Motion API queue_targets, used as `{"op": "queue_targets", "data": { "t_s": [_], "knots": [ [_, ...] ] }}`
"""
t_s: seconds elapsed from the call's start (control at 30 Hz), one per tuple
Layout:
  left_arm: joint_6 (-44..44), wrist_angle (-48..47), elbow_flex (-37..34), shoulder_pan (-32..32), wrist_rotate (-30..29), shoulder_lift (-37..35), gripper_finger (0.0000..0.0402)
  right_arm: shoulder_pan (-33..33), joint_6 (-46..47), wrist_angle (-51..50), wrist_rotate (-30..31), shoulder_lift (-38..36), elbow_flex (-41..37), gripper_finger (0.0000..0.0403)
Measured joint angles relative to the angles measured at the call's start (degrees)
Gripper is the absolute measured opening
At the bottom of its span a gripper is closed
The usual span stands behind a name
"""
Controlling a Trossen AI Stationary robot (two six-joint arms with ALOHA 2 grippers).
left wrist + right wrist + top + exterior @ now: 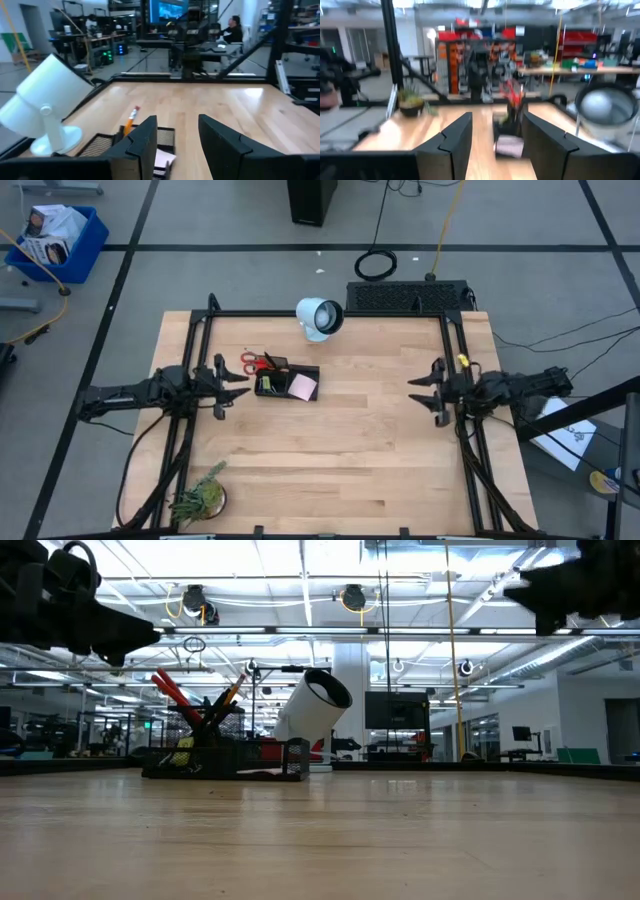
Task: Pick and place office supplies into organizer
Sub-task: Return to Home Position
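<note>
The small black organizer (287, 383) stands on the table left of centre, resting on its base. It holds a pink sticky-note pad (303, 387), red-handled scissors (258, 362) and orange pencils (229, 693) that stick up out of it. In the low view the organizer (225, 757) shows with pens and scissors leaning in it. My left gripper (236, 383) hovers open just left of the organizer, raised above the table. My right gripper (420, 392) is open too, raised over the table's right side, far from the organizer. Both grippers hold nothing.
A white cylindrical lamp-like object (320, 318) stands behind the organizer near the far edge. A green plant (200, 498) sits at the near left corner. A black grille-like box (410, 296) lies beyond the far edge. Bare wood (350, 450) spans the middle and near side.
</note>
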Motion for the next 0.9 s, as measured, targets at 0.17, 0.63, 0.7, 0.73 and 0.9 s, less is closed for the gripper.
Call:
{"op": "queue_targets", "data": {
  "t_s": [0.17,0.63,0.7,0.73,0.9],
  "knots": [
    [0.0,0.0,0.0,0.0,-0.6,0.0,0.0147,0.0,1.1,3.7,0.2,0.0,-6.0,0.0162],
    [-1.9,-0.1,0.0,0.0,-0.8,1.7,0.0147,-0.2,0.0,4.8,4.9,0.0,-9.4,0.0162],
    [-2.2,-0.1,0.0,0.0,-0.9,1.9,0.0147,-0.2,0.8,4.7,4.8,0.1,-9.4,0.0163],
    [-2.2,-0.1,0.0,0.0,-0.9,1.8,0.0147,-0.2,1.3,4.7,4.7,0.1,-9.4,0.0164],
    [-2.0,-0.1,-0.1,0.0,-0.9,1.9,0.0147,-0.2,2.2,5.6,4.7,0.1,-9.5,0.0163]
  ]
}}
